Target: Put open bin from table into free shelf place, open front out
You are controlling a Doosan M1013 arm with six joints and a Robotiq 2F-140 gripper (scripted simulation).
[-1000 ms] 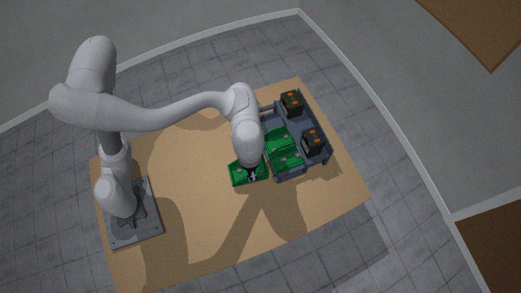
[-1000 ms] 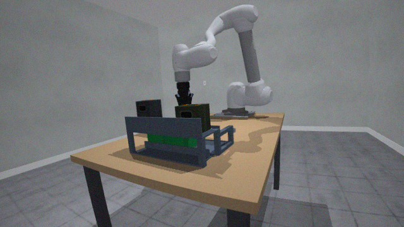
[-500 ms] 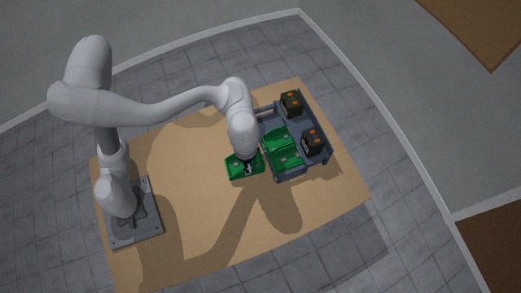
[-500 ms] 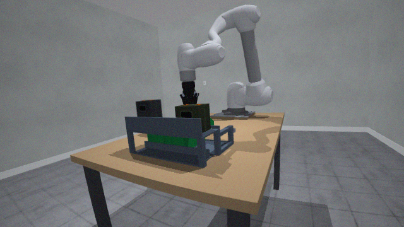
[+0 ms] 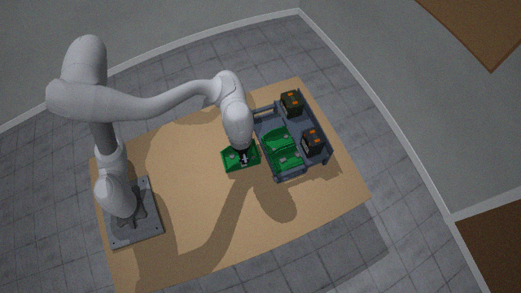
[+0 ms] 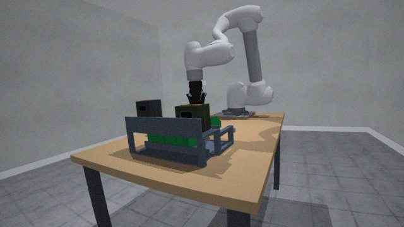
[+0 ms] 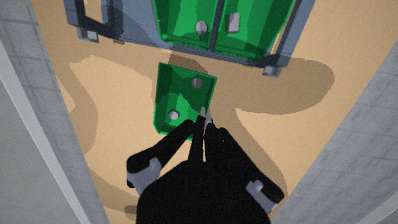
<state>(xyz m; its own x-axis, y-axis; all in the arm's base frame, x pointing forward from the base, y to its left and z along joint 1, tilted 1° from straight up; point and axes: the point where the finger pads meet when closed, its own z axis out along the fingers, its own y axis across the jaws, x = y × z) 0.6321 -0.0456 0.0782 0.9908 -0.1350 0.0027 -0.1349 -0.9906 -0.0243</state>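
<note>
The loose green open bin is in front of the grey shelf rack (image 5: 291, 134), with two small grey parts inside it. In the wrist view the bin (image 7: 184, 100) lies just short of the rack, turned slightly. My gripper (image 5: 244, 159) points straight down and is shut on the bin's thin side wall, the right one in the wrist view. The bin's shadow lies offset from it, so it seems to hang a little above the table. Two green bins (image 5: 278, 138) (image 5: 289, 156) stand in the rack. The free place (image 5: 264, 115) is beside them. In the exterior view the gripper (image 6: 196, 100) shows behind the rack and the bin is mostly hidden.
Two dark boxes with orange marks (image 5: 291, 103) (image 5: 313, 142) sit on the rack's upper board. The rack (image 6: 177, 139) stands near the table's far side from my base (image 5: 130, 212). The rack's front lip (image 7: 210, 47) runs between the held bin and the row.
</note>
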